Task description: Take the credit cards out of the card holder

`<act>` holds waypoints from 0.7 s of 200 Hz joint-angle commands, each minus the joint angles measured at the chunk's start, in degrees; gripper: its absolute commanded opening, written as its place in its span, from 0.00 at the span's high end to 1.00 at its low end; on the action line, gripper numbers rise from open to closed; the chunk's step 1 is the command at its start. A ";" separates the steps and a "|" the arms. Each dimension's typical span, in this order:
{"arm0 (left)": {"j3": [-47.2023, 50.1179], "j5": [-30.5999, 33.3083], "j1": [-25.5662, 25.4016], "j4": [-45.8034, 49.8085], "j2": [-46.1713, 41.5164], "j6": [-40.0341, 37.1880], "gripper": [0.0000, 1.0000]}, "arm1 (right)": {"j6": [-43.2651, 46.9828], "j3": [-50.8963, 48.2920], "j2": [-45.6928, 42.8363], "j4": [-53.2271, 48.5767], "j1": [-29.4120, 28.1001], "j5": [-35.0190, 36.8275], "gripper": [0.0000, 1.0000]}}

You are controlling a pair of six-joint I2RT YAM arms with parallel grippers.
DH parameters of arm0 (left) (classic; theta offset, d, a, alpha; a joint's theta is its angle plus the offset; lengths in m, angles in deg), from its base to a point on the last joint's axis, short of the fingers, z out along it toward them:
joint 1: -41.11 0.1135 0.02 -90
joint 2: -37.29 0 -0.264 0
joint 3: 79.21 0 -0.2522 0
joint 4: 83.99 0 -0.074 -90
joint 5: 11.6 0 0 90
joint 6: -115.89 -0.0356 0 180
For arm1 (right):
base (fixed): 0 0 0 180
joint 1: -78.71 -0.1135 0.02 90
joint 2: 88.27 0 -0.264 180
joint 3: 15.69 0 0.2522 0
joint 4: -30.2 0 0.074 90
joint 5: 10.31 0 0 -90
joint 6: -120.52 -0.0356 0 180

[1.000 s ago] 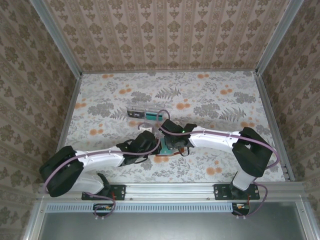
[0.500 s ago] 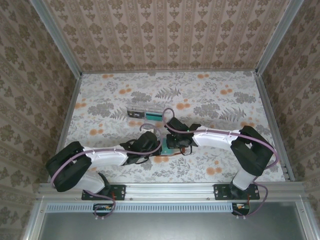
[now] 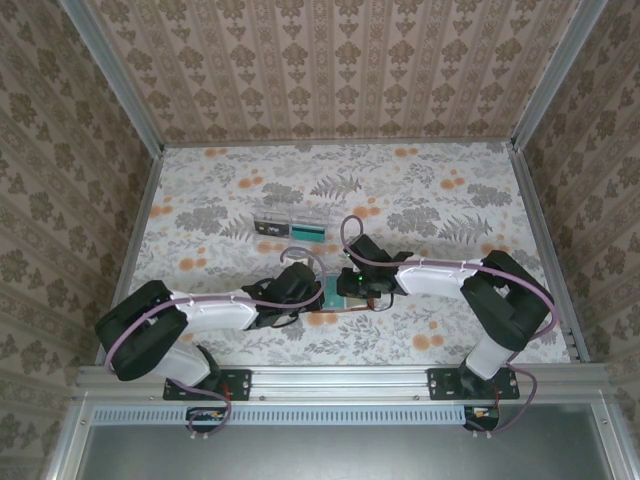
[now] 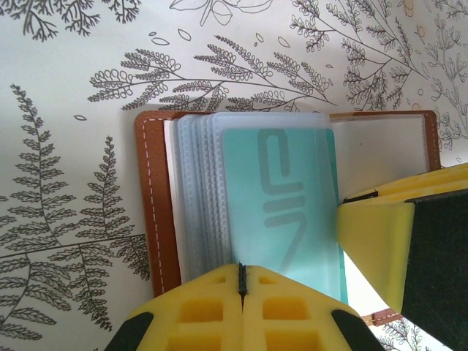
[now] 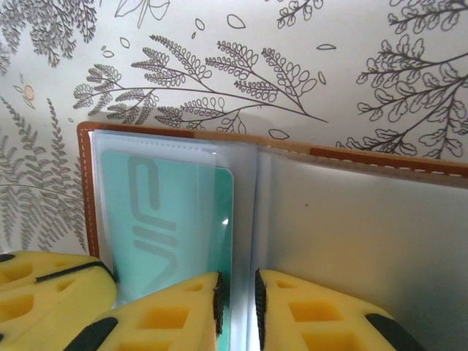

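Directly beneath both hands (image 4: 241,281), card holder (image 4: 157,205).

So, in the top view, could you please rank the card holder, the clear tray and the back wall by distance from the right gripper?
1. Card holder, directly under the right gripper.
2. Clear tray, up and left.
3. Back wall, far beyond.

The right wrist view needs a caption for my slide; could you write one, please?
Right fingers nearly shut on a clear sleeve of the open card holder, beside a teal credit card.
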 commanded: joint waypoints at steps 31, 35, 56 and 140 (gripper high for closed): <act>-1.13 0.05 0.23 1.96 0.88 0.66 0.99 | -3.13 -3.02 -0.10 6.00 1.65 -5.89 0.80; -1.13 0.05 0.23 1.97 0.93 0.70 0.99 | -3.21 -3.18 -0.05 6.35 1.76 -6.20 0.80; -1.13 0.05 0.21 2.06 1.11 0.85 0.99 | -3.84 -3.83 0.17 8.01 2.20 -7.80 0.80; -1.39 0.22 0.22 2.53 1.48 1.15 0.99 | -5.79 -6.11 0.08 11.98 3.52 -11.03 0.87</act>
